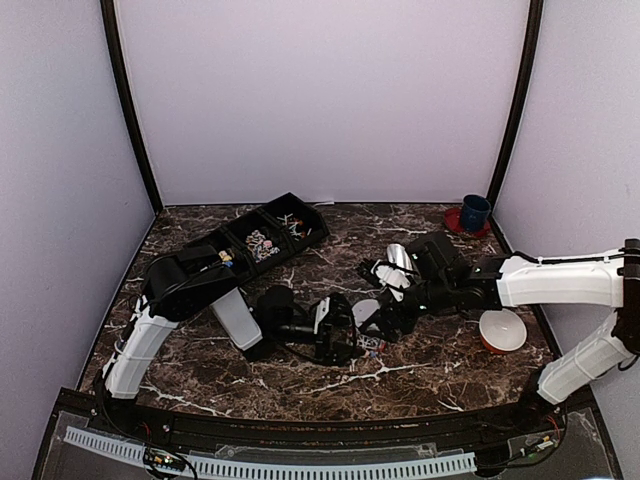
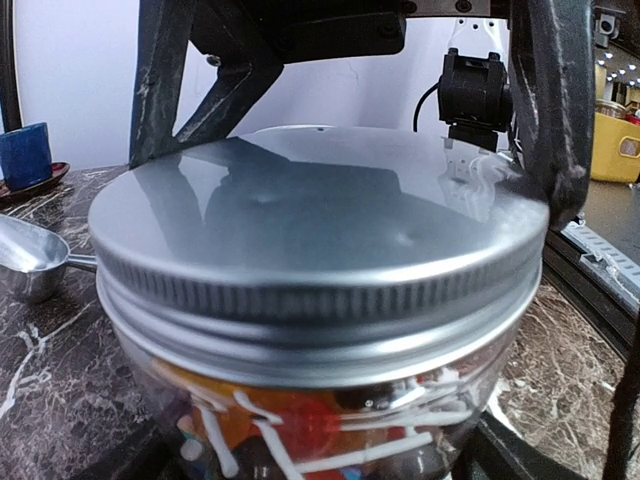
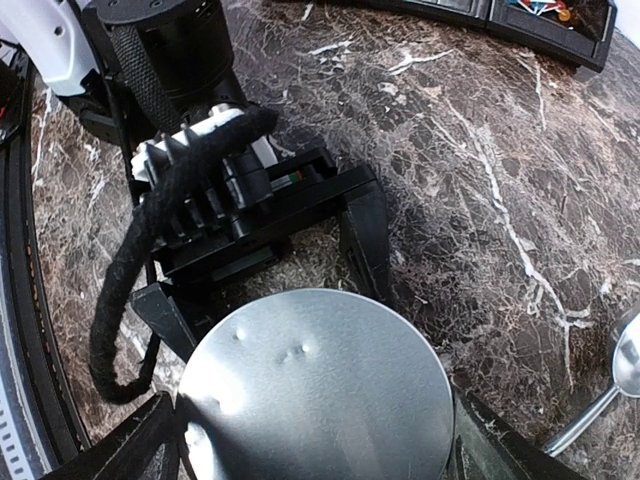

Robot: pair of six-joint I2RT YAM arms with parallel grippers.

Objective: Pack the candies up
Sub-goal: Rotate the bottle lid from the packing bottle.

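Observation:
A clear round jar (image 2: 330, 410) under a silver screw lid (image 2: 320, 210) stands mid-table, with candies (image 2: 300, 425) showing through its wall: red and orange pieces and thin white sticks. My left gripper (image 1: 350, 335) is shut on the jar's body, one finger (image 3: 368, 235) on each side below the lid. From above, my right gripper (image 3: 315, 445) straddles the lid (image 3: 315, 390), its fingers (image 2: 548, 120) pressed against the rim. More candies (image 1: 263, 243) lie in the black tray (image 1: 318, 232) at the back left.
A metal scoop (image 1: 400, 258) lies on the marble just behind the jar. A blue cup on a red saucer (image 1: 474, 212) stands at the back right corner. An orange-and-white bowl (image 1: 502, 330) sits under the right arm.

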